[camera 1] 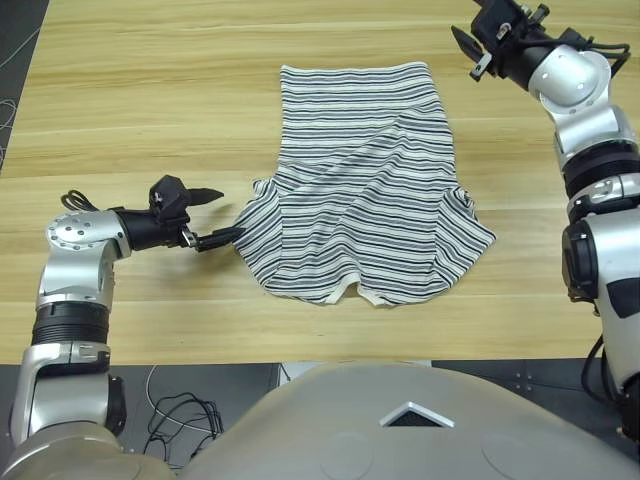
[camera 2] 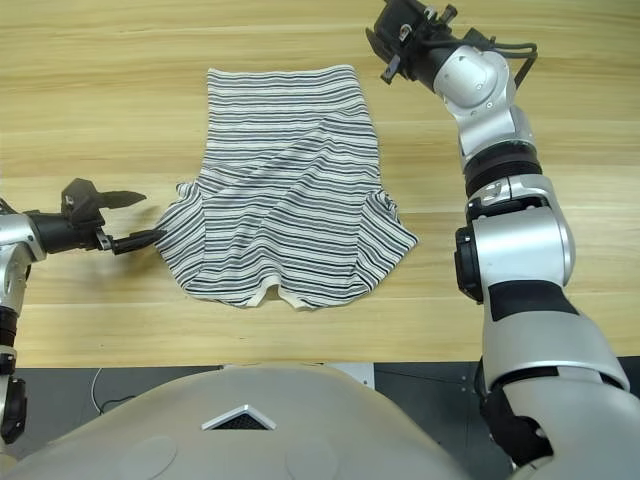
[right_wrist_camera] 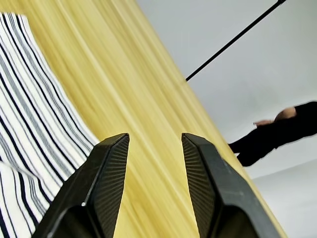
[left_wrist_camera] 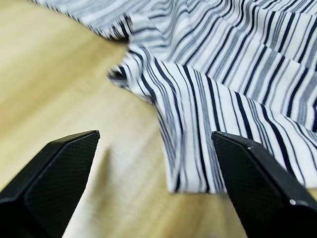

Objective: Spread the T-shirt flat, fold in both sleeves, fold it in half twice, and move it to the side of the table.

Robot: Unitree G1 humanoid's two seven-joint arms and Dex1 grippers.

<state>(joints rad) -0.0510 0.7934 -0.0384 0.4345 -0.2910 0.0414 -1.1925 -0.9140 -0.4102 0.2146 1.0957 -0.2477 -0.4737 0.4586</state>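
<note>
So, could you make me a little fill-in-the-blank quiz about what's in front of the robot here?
1. The T-shirt on the wooden table has a ____ pattern.
2. The left gripper, at the T-shirt's edge, has its fingers ____.
3. The right gripper, by the T-shirt's far corner, holds ____.
Missing words: striped; open; nothing.

T-shirt (camera 1: 360, 180) – white with thin black and grey stripes, plain cream band at the neck edge. Table (camera 1: 130, 120) is pale yellow wood with straight lengthwise grain, floor (camera 1: 545, 378) beside it dark grey. Left gripper (camera 1: 230, 212) and right gripper (camera 1: 466, 52) are black, fingers (left_wrist_camera: 54, 173) with fine parallel ridges – arms (camera 1: 590, 110) silver with black joints.
</note>
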